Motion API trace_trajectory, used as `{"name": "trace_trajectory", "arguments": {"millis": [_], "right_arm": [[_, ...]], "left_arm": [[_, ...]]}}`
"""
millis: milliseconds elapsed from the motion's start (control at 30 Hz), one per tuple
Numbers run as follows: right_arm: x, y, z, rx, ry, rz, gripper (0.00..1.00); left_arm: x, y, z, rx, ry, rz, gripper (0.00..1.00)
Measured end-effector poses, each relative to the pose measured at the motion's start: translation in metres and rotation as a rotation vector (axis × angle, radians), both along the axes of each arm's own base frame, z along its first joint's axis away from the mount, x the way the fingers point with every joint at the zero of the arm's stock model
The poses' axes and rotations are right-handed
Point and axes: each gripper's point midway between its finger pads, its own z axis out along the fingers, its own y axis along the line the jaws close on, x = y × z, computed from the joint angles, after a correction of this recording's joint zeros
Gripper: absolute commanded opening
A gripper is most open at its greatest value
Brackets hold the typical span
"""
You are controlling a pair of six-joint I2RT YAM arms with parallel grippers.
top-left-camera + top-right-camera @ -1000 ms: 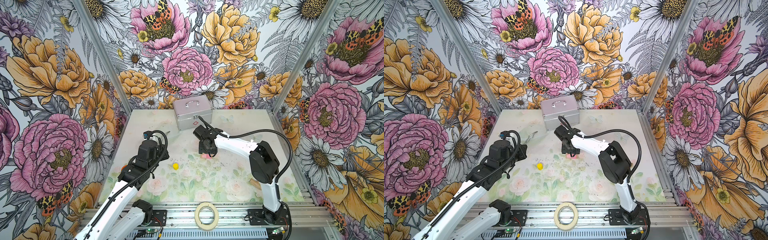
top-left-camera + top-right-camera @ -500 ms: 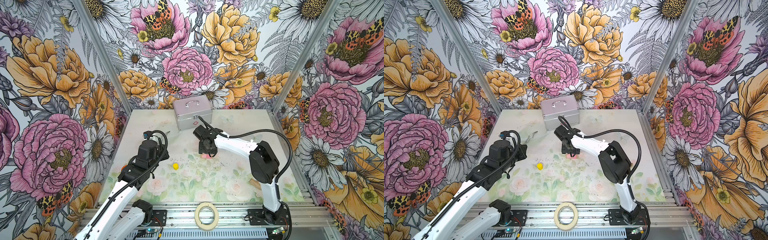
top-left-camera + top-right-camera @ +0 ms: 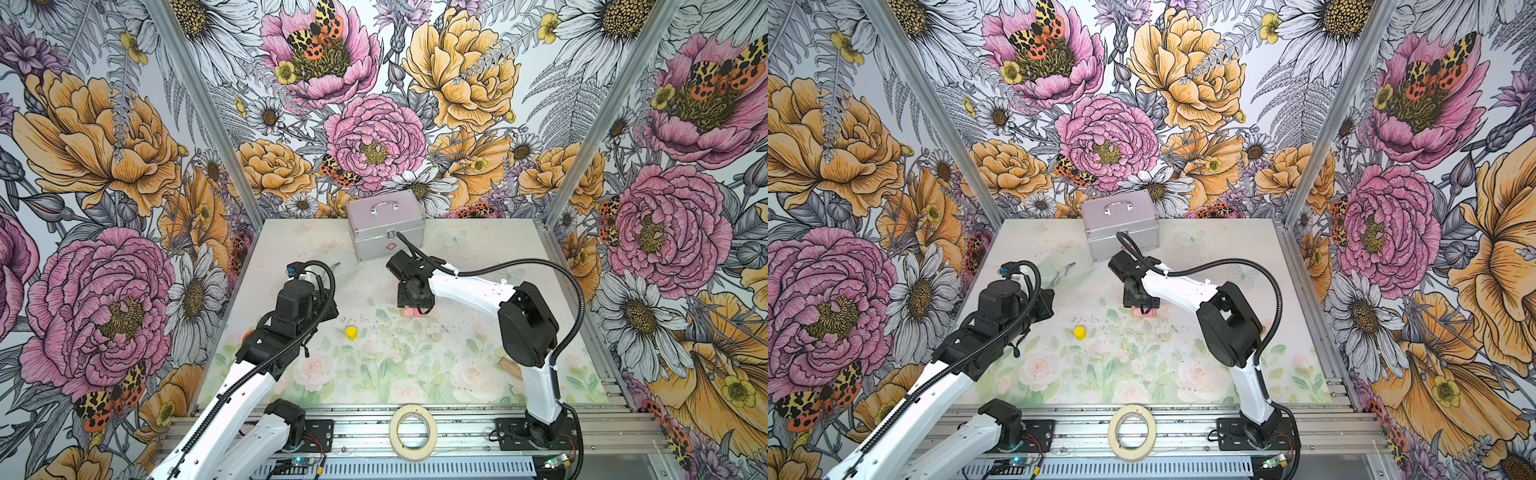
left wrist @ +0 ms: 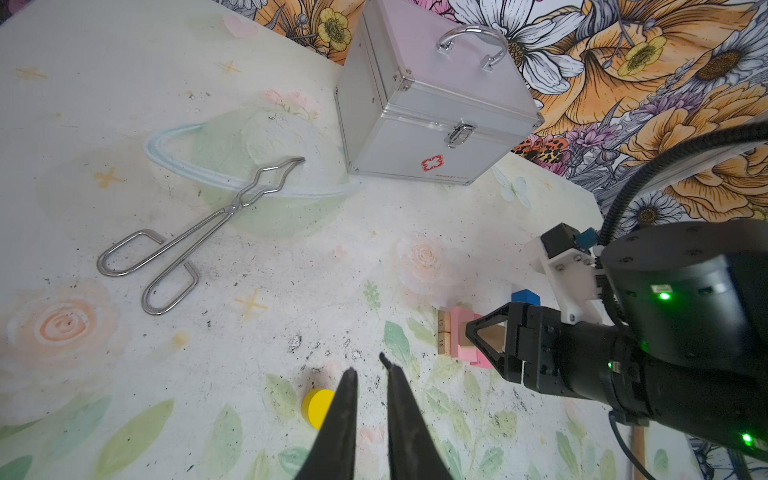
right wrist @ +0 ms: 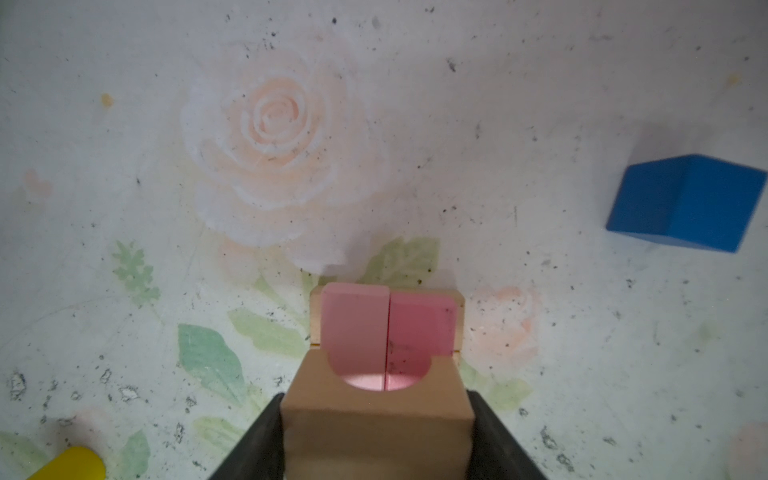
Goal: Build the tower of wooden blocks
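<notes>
Flower wallpaper on all three walls, pale floral table [image 3: 291, 249] underneath. The tower sits around mid-table, a bit toward the back. It's two pink bricks [image 5: 353, 328] side by side on tan bricks [image 4: 444, 345] that only peek out at the edges.

The right gripper [image 5: 376, 397] is clamped on a notched tan block [image 5: 376, 428] right over the pinks, and you can see pink through the notch. Can't tell if it's actually touching them. In both top views that arm covers most of the stack, so you only get a sliver of pink.

The blue block [image 5: 681, 203] sits on the table near the tower, not touching it. Only the wrist views show it. The yellow cylinder [image 3: 351, 332] is off toward the left arm and shows up in every view.

The left gripper [image 4: 368, 365] hangs over the table just beside the cylinder, fingers a narrow gap apart with nothing between them.

Further out, metal tongs [image 4: 187, 245] lie on the table, clear in the left wrist view but mostly behind the arm from above. There's a silver case [image 3: 386, 224] at the back wall and a tape roll [image 3: 412, 432] on the front rail, which only the top views show.
</notes>
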Motion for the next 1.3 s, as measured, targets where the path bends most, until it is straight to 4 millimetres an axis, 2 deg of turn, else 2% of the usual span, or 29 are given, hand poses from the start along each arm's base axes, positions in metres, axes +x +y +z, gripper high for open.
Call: {"name": "trace_trajectory", "arguments": {"millis": [1300], "right_arm": [[0.0028,-0.0012,-0.0052,0.002,0.008,-0.007,0.05]], "left_arm": [[0.0000,0.0000,0.0000,0.000,0.000,0.000,0.16]]}}
